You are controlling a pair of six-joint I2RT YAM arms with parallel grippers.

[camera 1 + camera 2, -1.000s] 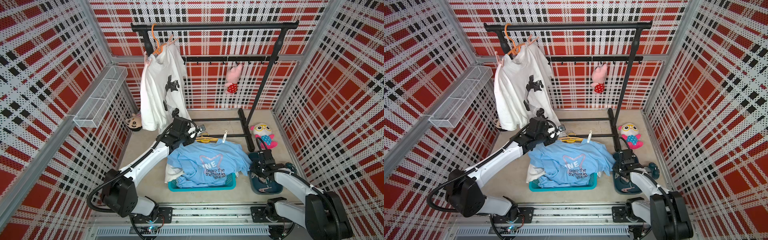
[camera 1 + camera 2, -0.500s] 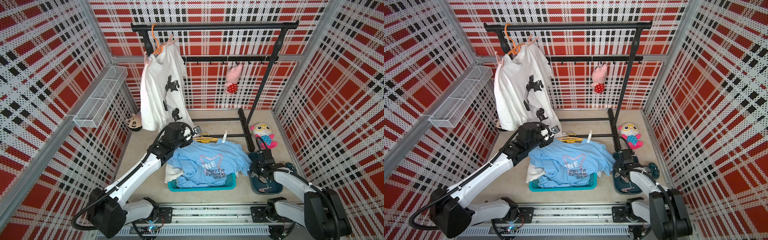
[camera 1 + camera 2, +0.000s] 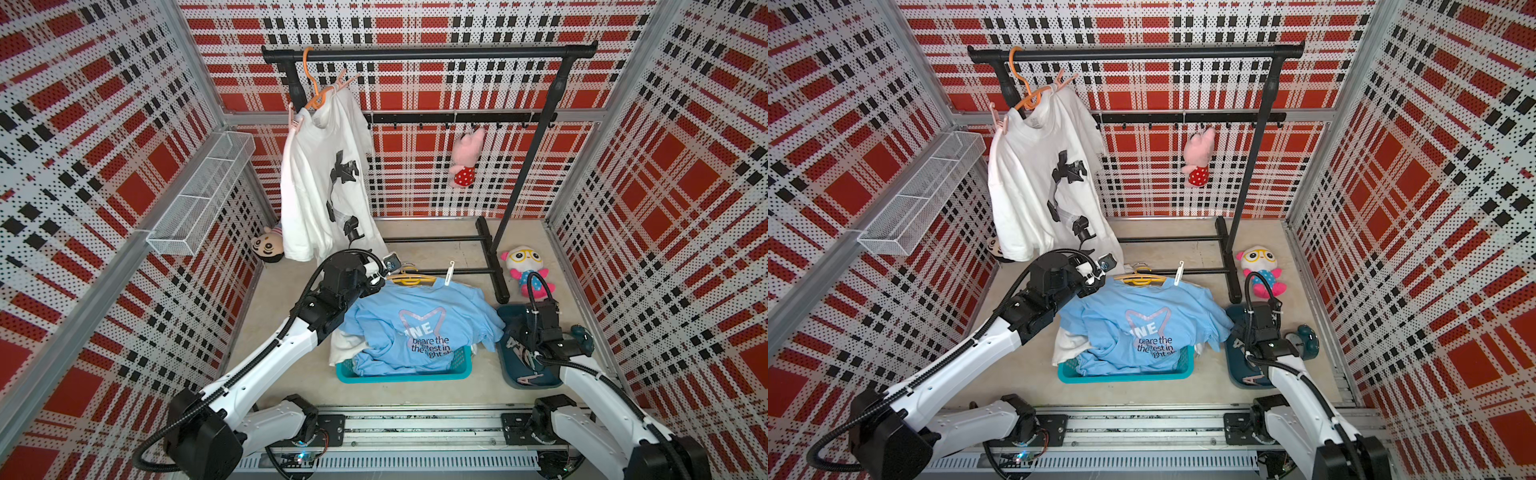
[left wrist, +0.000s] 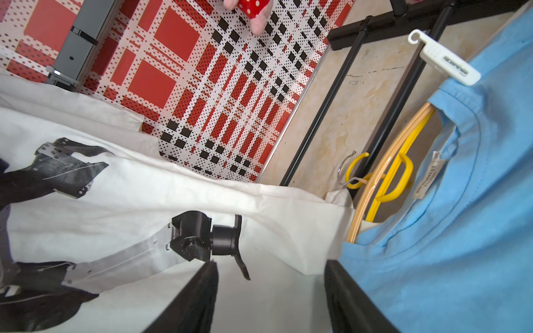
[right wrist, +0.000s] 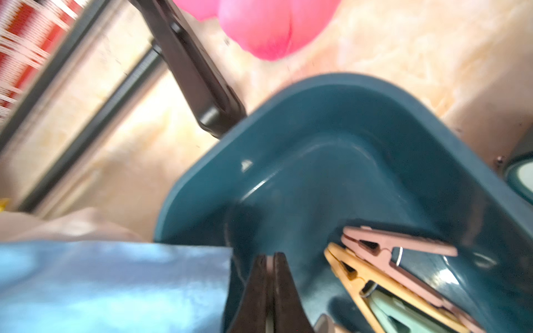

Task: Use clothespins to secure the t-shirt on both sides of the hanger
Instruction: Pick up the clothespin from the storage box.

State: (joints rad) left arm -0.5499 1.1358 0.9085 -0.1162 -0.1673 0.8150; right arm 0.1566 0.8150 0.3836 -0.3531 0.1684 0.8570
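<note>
The right gripper (image 5: 269, 255) has just pressed together in the near-right teal tray (image 5: 331, 115) — apparently pinching a pink clothespin (image 5: 269, 271). The left gripper (image 4: 271, 263), spread and empty, has drawn back from the blue t-shirt (image 3: 415, 316) on its yellow hanger (image 3: 409, 279) — the left shoulder looks unpinned.

Blue tee (image 3: 419, 328): "NE", "the", "in"; rest illeg.
</note>
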